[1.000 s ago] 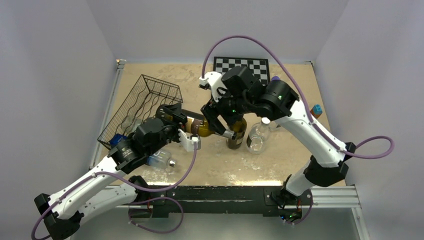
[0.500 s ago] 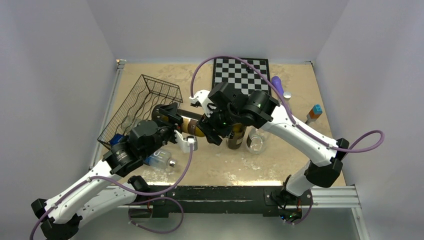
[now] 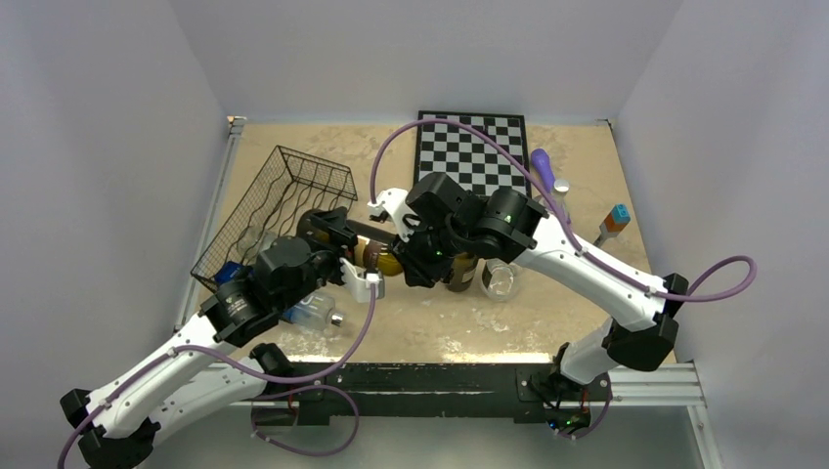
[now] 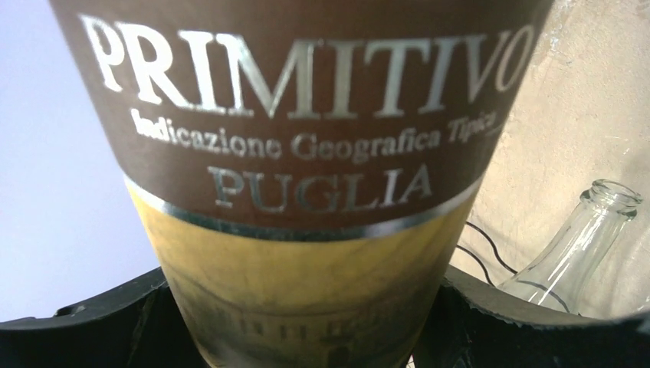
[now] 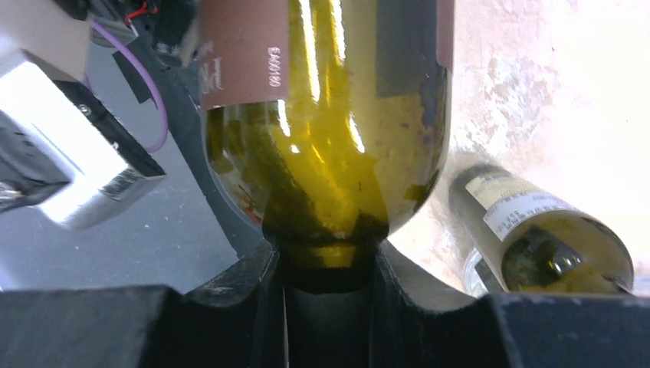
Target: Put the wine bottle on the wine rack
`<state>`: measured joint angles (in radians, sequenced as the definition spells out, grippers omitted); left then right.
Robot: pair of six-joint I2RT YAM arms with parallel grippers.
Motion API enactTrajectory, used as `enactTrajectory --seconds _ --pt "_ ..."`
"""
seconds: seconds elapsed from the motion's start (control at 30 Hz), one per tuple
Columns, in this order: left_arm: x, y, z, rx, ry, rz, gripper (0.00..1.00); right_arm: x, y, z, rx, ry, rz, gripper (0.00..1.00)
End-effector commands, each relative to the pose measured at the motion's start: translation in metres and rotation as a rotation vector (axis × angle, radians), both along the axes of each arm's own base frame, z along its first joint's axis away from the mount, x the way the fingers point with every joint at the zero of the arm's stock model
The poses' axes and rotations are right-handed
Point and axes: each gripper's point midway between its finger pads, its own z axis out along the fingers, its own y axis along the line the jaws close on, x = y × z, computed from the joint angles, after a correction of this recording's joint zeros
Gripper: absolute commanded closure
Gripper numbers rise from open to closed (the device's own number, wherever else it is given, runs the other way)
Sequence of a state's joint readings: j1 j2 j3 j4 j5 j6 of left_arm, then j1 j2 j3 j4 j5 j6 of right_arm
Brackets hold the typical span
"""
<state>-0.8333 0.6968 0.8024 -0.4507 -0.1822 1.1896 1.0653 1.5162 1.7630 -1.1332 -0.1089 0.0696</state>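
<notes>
The wine bottle (image 3: 376,252), dark glass with a brown and yellow label, lies level above the table between both arms. My left gripper (image 3: 350,252) is shut on its labelled body (image 4: 306,153), one finger on each side. At the other end my right gripper (image 3: 411,256) is shut on the neck, just below the greenish shoulder (image 5: 329,153); both fingers (image 5: 260,307) press against it. The wine rack (image 3: 283,195), a black wire tray, stands tilted at the left, just beyond the bottle's base.
A second dark bottle (image 3: 461,269) stands upright right of my right gripper, with a clear glass bottle (image 3: 500,278) beside it. A clear bottle (image 4: 575,245) lies in the rack. Another clear bottle (image 3: 313,311) lies under my left arm. A chessboard (image 3: 471,147) lies at the back.
My right arm moved down and a little toward me from above the standing bottle, and its jaws closed on the wine bottle's neck. The left gripper kept its hold and barely moved.
</notes>
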Motion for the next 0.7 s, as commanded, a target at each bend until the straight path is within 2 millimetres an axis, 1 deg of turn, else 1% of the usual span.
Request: enactTrajectory --seconds 0.0,0.03,0.07,0.1,0.13,0.17,0.2,0.23,0.27,0.33,0.43,0.47,0.5,0.6,0.67 --pt "-0.002 0.002 0.080 -0.303 -0.149 0.025 1.00 0.008 0.006 0.017 0.078 -0.034 -0.035 1.00" --pt "-0.003 0.002 0.081 -0.309 -0.160 0.022 0.98 0.006 0.008 0.019 0.093 -0.034 -0.023 1.00" --pt "-0.004 0.003 0.083 -0.317 -0.172 0.015 0.90 0.005 0.010 0.022 0.115 -0.036 -0.020 1.00" --pt "-0.006 0.003 0.084 -0.324 -0.182 0.008 0.75 0.005 0.011 0.025 0.137 -0.042 -0.025 1.00" --pt "-0.007 0.003 0.085 -0.332 -0.190 0.001 0.56 0.006 0.012 0.028 0.152 -0.050 -0.033 1.00" --pt "-0.008 0.004 0.085 -0.337 -0.193 -0.002 0.40 0.008 0.011 0.031 0.161 -0.059 -0.048 1.00" --pt "-0.009 0.004 0.084 -0.341 -0.196 -0.004 0.16 0.011 0.010 0.033 0.165 -0.071 -0.068 1.00" --pt "-0.011 0.005 0.082 -0.338 -0.192 -0.007 0.03 0.015 0.009 0.036 0.171 -0.085 -0.090 1.00" --pt "-0.011 0.004 0.078 -0.326 -0.182 -0.012 0.01 0.019 0.008 0.040 0.179 -0.104 -0.122 1.00" --pt "-0.014 0.004 0.070 -0.284 -0.164 -0.024 0.01 0.031 0.002 0.048 0.190 -0.134 -0.216 1.00" --pt "-0.018 0.006 0.056 -0.212 -0.122 -0.039 0.01 0.050 -0.008 0.073 0.227 -0.217 -0.345 1.00" --pt "-0.019 0.007 0.050 -0.183 -0.106 -0.042 0.01 0.055 -0.010 0.080 0.236 -0.235 -0.370 1.00" --pt "-0.020 0.008 0.047 -0.171 -0.102 -0.044 0.01 0.058 -0.011 0.084 0.241 -0.251 -0.387 1.00" --pt "-0.021 0.011 0.049 -0.180 -0.114 -0.043 0.01 0.066 -0.012 0.091 0.236 -0.281 -0.413 1.00" --pt "-0.023 0.012 0.057 -0.228 -0.125 -0.038 0.01 0.067 -0.009 0.087 0.227 -0.282 -0.402 1.00"
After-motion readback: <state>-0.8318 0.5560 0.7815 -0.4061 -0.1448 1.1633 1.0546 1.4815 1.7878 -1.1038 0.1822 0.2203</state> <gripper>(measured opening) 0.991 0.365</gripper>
